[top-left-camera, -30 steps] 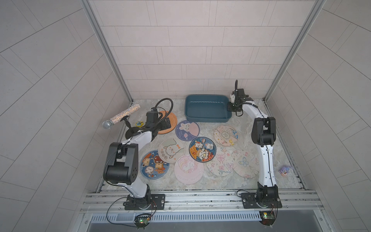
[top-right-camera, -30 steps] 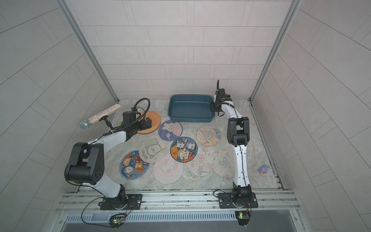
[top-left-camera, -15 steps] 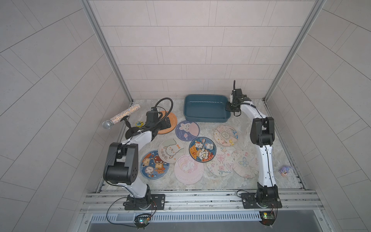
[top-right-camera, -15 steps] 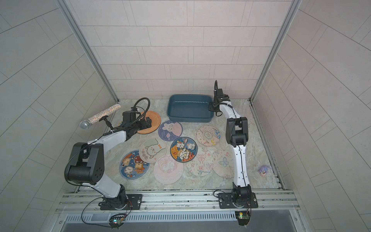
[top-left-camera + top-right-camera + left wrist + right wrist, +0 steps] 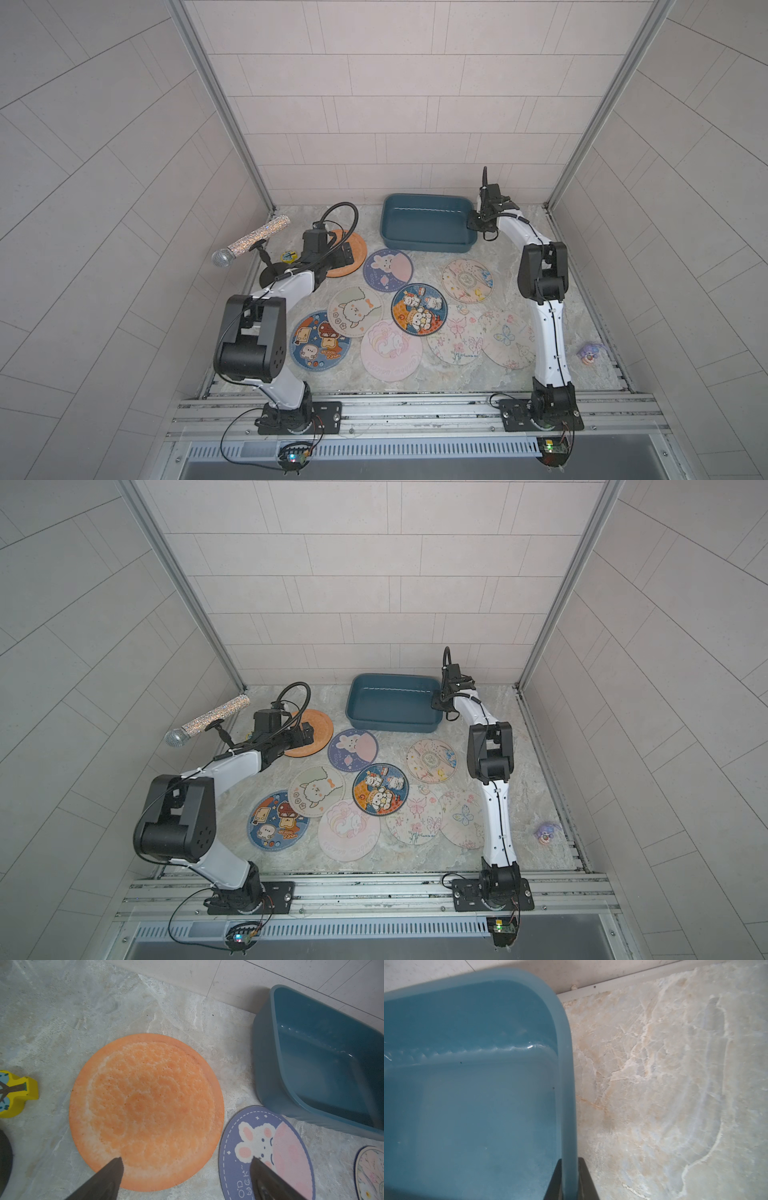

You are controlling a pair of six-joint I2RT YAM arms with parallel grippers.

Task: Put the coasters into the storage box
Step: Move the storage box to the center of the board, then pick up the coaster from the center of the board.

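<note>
Silver mic (image 5: pixel 253 240) and yellow badge (image 5: pixel 288 256) sit at the far left, close by the left arm; a careless swing there could topple the stand; next, the left gripper (image 5: pixel 187 1160) hangs spread wide and empty above the orange coaster (image 5: pixel 145 1105), one finger (image 5: pixel 104 1180) over that disc's rim, the other over the bunny coaster (image 5: pixel 264 1147) just beside it; coming down as it stands it may trap both rims, or neither, since a thin disc lying flat on the marble table (image 5: pixel 577 299) gives the tips no edge to bite and they could skid off; all nine coasters (image 5: pixel 419 309) lie on the table in both top views, none in the box (image 5: pixel 428 246), and several in the middle overlap, so lifting a lower one would likely drag its neighbour; the box sits empty at the back, right of the orange disc; the right gripper (image 5: pixel 569 1162) is clenched on the box's right wall, one finger inside and one outside; a pull from that grip could tilt or slide the tub, shifting the target while the other arm carries; the right arm lies above a butterfly coaster (image 5: pixel 505 338), which it may brush; a small purple toy (image 5: pixel 590 353) at the far right is well apart and no likely trouble.
</note>
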